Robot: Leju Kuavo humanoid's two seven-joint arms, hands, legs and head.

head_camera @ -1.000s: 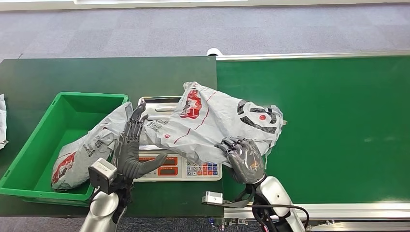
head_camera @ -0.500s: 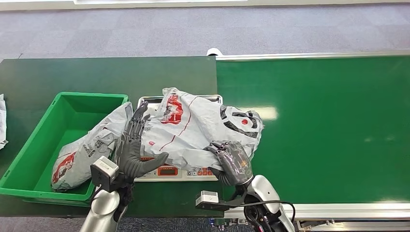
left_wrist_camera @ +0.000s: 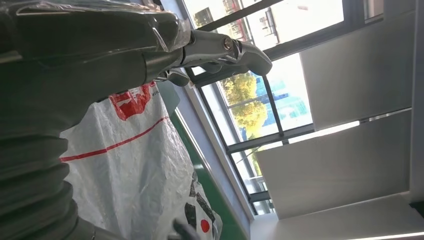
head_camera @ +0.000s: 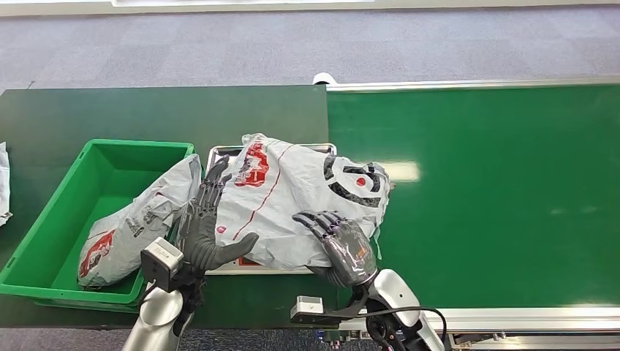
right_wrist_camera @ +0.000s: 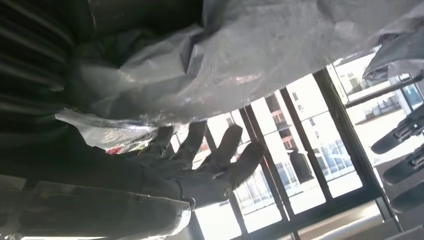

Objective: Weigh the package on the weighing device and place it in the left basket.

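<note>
Package (head_camera: 292, 201) overhangs the scale's edges, apparently touched by open right robot hand (head_camera: 342, 245) (left robot hand (head_camera: 201, 227) spread).

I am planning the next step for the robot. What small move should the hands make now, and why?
Probably draw both hands back. The package already lies over the scale, but the left hand and right hand rest against it, which could disturb the reading.
</note>
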